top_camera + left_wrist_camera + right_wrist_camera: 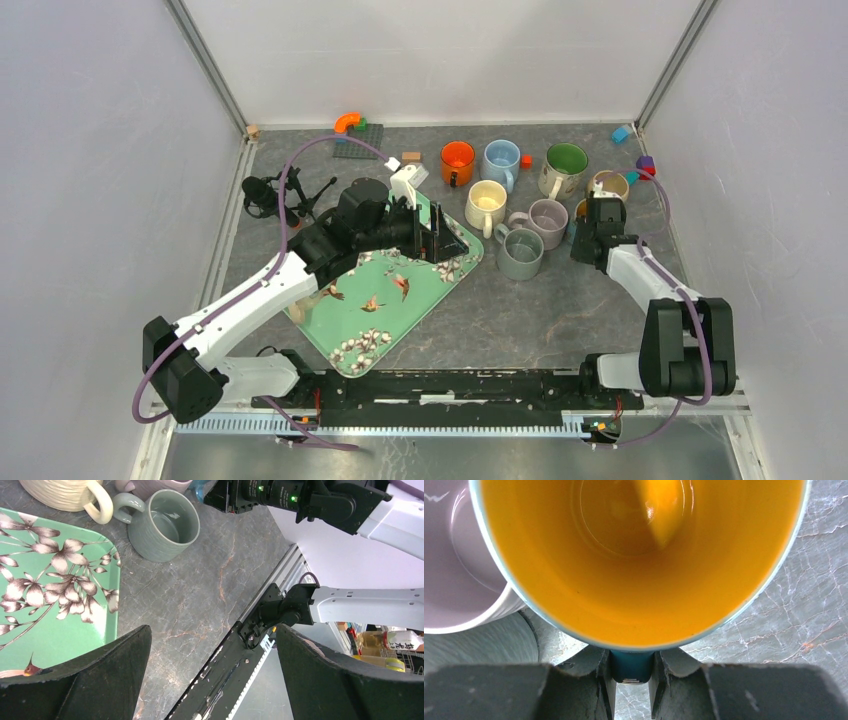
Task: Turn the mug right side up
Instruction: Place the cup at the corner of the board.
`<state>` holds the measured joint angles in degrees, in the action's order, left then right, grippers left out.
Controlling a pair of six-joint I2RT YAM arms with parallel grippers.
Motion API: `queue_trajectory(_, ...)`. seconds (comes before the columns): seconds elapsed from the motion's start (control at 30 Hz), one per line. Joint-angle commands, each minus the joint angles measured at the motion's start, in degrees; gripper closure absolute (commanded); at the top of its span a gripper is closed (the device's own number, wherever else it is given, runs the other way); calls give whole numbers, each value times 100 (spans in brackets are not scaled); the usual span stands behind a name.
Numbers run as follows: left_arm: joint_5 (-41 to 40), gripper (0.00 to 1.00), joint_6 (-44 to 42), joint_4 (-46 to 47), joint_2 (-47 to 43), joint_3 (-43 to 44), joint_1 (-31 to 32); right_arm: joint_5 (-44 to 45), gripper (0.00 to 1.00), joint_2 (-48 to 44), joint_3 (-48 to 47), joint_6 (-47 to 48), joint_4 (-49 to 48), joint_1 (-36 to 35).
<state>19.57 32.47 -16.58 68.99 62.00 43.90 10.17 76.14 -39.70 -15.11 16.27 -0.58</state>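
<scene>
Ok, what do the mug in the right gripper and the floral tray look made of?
The mug is likely glazed ceramic: its orange inside is glossy, with soft reflections. The right gripper is shut on its teal handle, which looks equally smooth. The tray is probably plastic or melamine, going by its smooth printed floral surface and thin raised rim, though painted metal cannot be ruled out.

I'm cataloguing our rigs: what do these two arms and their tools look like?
The left arm and right arm have white links, black joints and a purple cable looping alongside each. The left tool and right tool each have two dark, matte, wedge-shaped fingers.
</scene>
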Motion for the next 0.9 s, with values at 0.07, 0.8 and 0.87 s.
queue_trajectory(0.07, 37, 0, -261, -18, -26, 146, 14, -15, 84, -3, -524, 157, -418, 25)
queue_trajectory(0.8, -307, 0, -180, -176, -247, 7, 13, 15, 36, -933, -429, 346, -15, 24)
queue_trajectory(0.87, -542, 0, -173, -301, -331, -25, 13, -23, 27, -1171, -424, 410, 61, 23)
